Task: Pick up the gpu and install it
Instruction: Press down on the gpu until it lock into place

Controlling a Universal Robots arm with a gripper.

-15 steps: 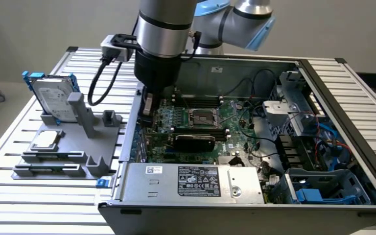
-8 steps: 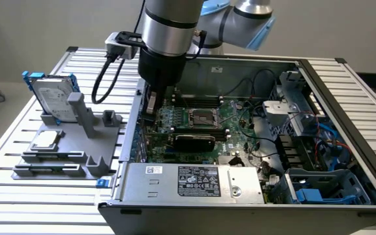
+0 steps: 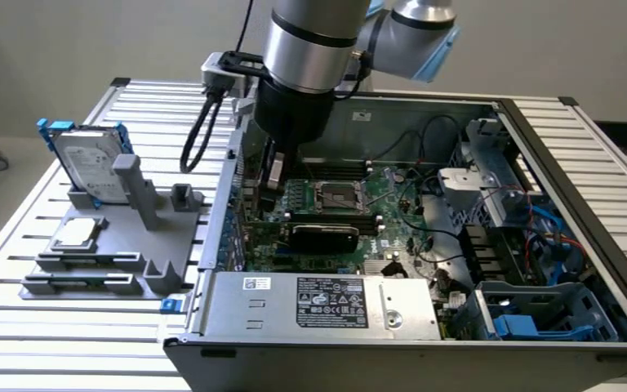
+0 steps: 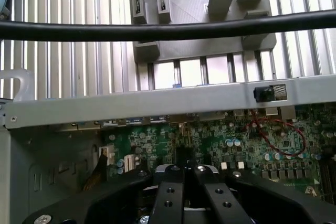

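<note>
Inside the open computer case (image 3: 575, 155), the arm reaches down over the side of the green main board (image 3: 390, 204) nearest the exterior view's left, and the tool (image 4: 182, 174) has its fingers (image 4: 169, 203) pressed together, with nothing visibly between them. The gpu (image 3: 322, 238) lies low on that board with its black rounded shroud facing up, its long axis running across the exterior view from left to right, and it looks already seated. It sits just below and toward the exterior view's right of the tool, close but apart from it. Off the case, on the slatted surface (image 3: 9, 269), a grey holder (image 3: 128, 237) carries the hard drive (image 3: 87, 167) and a small square chip (image 3: 76, 234).
</note>
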